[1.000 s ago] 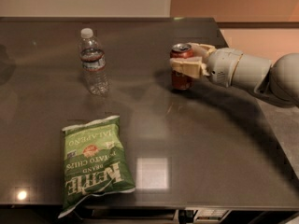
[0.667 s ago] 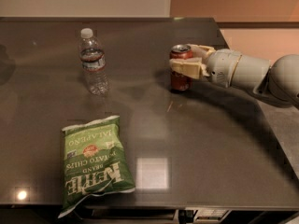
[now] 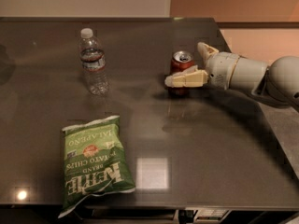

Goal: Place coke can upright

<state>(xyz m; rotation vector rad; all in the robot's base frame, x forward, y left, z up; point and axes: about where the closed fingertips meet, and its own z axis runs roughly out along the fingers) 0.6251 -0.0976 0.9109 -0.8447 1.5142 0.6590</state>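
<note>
The coke can (image 3: 178, 64) is red with a silver top and stands upright on the dark table (image 3: 210, 148), right of middle. My gripper (image 3: 184, 63) reaches in from the right and is open. One cream finger (image 3: 187, 78) crosses in front of the can's lower half. The other finger (image 3: 206, 49) angles up behind and to the right of the can. The can sits between the spread fingers, and I cannot tell whether the front finger still touches it.
A clear water bottle (image 3: 93, 62) with a white cap stands upright at the left back. A green Kettle chip bag (image 3: 96, 164) lies flat near the front edge. The table's right edge runs under my arm.
The fingers have spread apart from around the can. The can stays upright but has shifted slightly toward the front of the table.
</note>
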